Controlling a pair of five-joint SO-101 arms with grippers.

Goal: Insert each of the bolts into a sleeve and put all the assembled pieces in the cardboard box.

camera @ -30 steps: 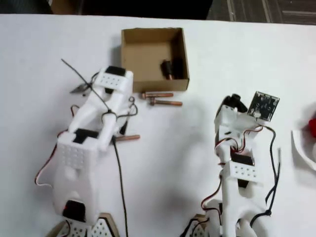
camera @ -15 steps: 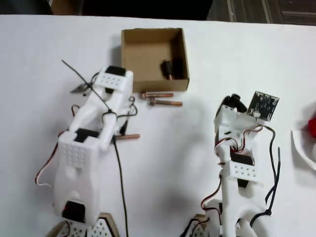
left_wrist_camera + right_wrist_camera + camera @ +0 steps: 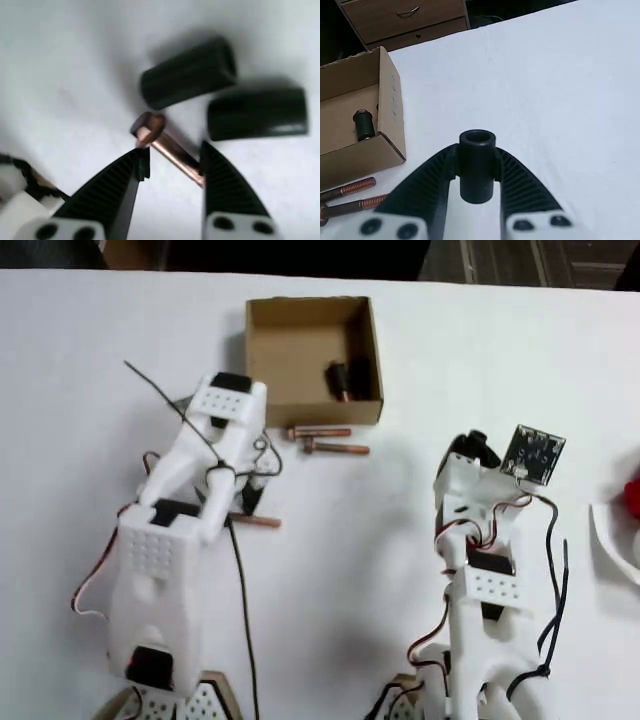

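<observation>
Plainly coppery bolt (image 3: 167, 147), stubby cylindrical sleeve (image 3: 477, 165)

two copper bolts (image 3: 337, 448) beside cardboard box (image 3: 290, 355), assembled piece (image 3: 343, 376) inside

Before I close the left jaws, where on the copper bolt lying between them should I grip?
Grip the bolt mid-shank, coming straight down: it lies flat on the table, and the plain shank is narrower than the flared head. Stay off the head end, where two black sleeves lie close.
</observation>
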